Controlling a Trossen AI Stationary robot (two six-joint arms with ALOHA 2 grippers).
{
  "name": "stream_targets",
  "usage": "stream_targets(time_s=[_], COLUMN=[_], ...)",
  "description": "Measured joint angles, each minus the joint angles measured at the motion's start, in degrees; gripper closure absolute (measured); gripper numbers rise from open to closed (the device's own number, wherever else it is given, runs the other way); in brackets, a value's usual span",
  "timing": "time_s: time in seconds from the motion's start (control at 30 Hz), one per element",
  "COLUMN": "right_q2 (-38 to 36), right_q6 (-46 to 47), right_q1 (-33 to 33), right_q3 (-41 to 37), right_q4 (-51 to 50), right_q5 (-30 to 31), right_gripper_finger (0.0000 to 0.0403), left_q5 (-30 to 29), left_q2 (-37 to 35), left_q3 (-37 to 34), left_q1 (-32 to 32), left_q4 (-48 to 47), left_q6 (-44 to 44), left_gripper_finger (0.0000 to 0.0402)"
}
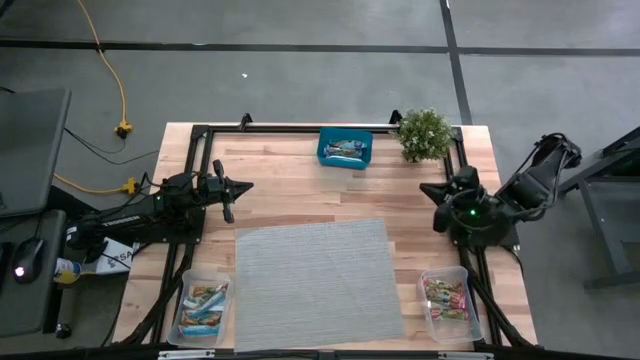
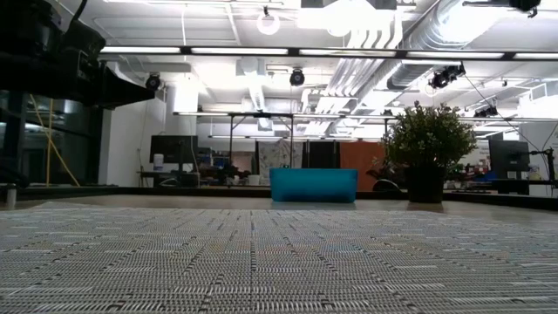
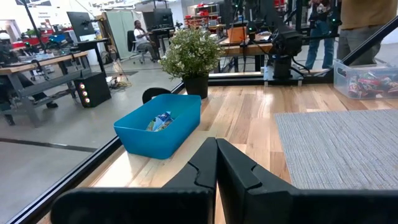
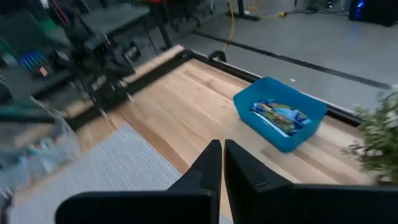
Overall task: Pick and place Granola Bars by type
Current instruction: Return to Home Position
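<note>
Clear tubs (image 1: 205, 275): two, holding Granola Bars (image 1: 447, 298); teal box (image 1: 345, 163): one.

Left arm (image 1: 150, 208) matte black, right arm (image 1: 505, 195) black with green light (image 1: 471, 211), smooth wedge-shaped black jaws

Shiny wrapped granola bars (image 1: 203, 305) in left clear plastic tub (image 1: 181, 318): too small to count. Low view: teal plastic box (image 2: 314, 185) hides its contents behind its front wall.

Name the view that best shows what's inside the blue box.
Right wrist view: it looks down into the blue box, wrapped bars plain. High view shows them far off; left wrist view, one wrapper past the rim; low view, only the wall.
</note>
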Motion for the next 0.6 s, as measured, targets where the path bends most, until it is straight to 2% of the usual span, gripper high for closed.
stream_targets(time_s=[0.2, 0.33, 0.47, 0.6], right_q2=[-8.2, -13.5, -18.2, -22.4], right_q6=[-4.5, -10.3, -17.6, -24.8], right_q1=[-1.5, -4.2, -8.9, -15.8], right_q3=[-14.2, -24.2, -33.0, -40.5], right_q4=[18.4, 34.6, 50.2, 64.6], right_q5=[4.0, 3.1, -3.5, -15.5], right_gripper_finger=[0.0403, 0.0402, 0.0402, 0.0402], left_q5=[0.0, 0.0, 0.0, 0.0], left_q2=[0.0, 0.0, 0.0, 0.0], left_q3=[0.0, 0.0, 0.0, 0.0], left_q1=[0.0, 0.0, 0.0, 0.0], left_q4=[0.0, 0.0, 0.0, 0.0], left_q6=[0.0, 0.0, 0.0, 0.0], left_gripper_finger=[0.0401, 0.0401, 0.0401, 0.0401])
